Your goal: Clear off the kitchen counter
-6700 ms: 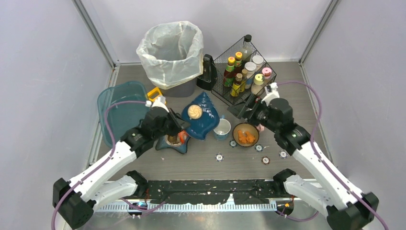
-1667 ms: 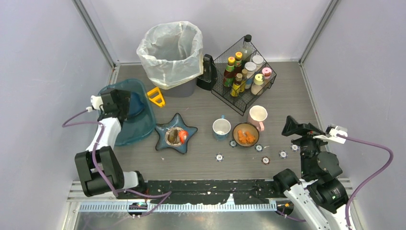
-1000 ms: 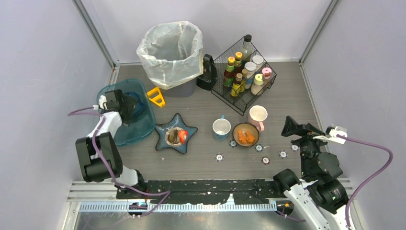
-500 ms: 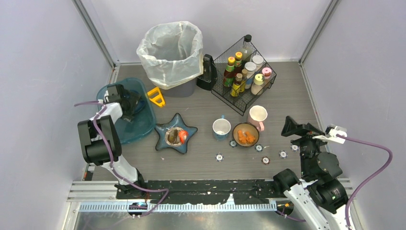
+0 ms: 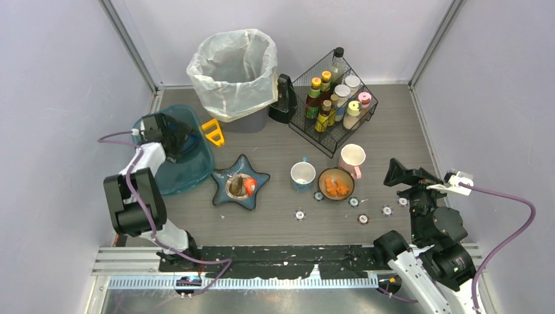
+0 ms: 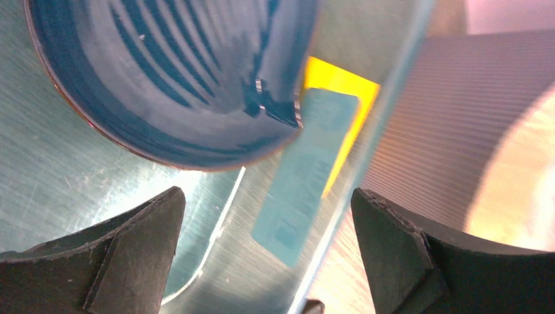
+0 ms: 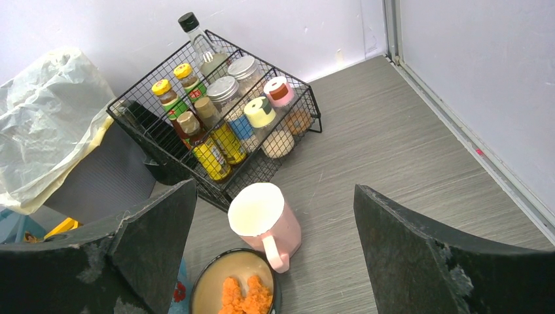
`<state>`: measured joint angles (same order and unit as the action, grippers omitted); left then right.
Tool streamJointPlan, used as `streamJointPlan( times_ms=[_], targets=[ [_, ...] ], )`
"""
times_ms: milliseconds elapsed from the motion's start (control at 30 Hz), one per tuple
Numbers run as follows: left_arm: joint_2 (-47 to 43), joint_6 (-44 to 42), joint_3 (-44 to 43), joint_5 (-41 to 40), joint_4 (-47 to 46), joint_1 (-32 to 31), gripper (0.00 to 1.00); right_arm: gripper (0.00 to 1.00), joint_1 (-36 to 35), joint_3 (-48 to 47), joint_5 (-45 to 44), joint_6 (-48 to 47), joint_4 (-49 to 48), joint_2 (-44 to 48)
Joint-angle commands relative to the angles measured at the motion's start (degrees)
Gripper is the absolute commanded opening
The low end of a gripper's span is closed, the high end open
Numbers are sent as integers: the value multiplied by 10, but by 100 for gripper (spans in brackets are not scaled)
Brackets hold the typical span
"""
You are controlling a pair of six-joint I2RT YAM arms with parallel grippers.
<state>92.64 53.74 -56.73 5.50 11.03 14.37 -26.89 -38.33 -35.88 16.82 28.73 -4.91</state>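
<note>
Looking from above, we see the bench [image 5: 393,124], dark grey wood-grain, filling the space between the pale walls, and many things stand on it. Our left tool [image 6: 265,196] is over the teal tub [image 5: 180,175] at the left edge of the bench. Its two fingers are wide apart and hold nothing. Under it a blue ribbed plate [image 6: 163,78] lies inside the tub. A yellow object [image 5: 213,133] lies just beside the tub. Our right tool [image 7: 275,188] hangs above the right side of the bench, fingers also apart and empty. Below it we see a pink mug [image 7: 265,219] beside a bowl with orange food [image 5: 327,176]. A blue mug [image 5: 302,175] and a star-shaped dish [image 5: 258,178] stand nearer the middle. At the back are a lined bin [image 5: 216,91] and a wire rack [image 5: 311,131] with bottles.
</note>
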Motion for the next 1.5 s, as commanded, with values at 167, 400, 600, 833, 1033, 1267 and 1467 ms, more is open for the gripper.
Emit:
streamJointPlan(
  times_ms=[167,400,600,833,1033,1267,1467],
  targets=[
    [-202,-111,31,15,75,-37,99,95,1,1,6,3,-25,-2],
    [-364,-199,84,-48,203,-133,94,95,1,3,16,1,-29,-1],
    [-458,-216,175,-98,260,-244,89,95,1,7,22,0,-33,0],
    [-459,-179,287,-103,175,-313,89,95,1,7,31,2,-37,-11],
    [-383,-167,290,-83,97,-341,87,95,1,6,30,0,-37,-13],
    [-340,-133,279,-77,56,-404,82,95,1,7,28,-1,-37,-15],
    [-359,-64,325,-87,-5,-406,80,95,1,6,30,-1,-38,-21]
  ],
)
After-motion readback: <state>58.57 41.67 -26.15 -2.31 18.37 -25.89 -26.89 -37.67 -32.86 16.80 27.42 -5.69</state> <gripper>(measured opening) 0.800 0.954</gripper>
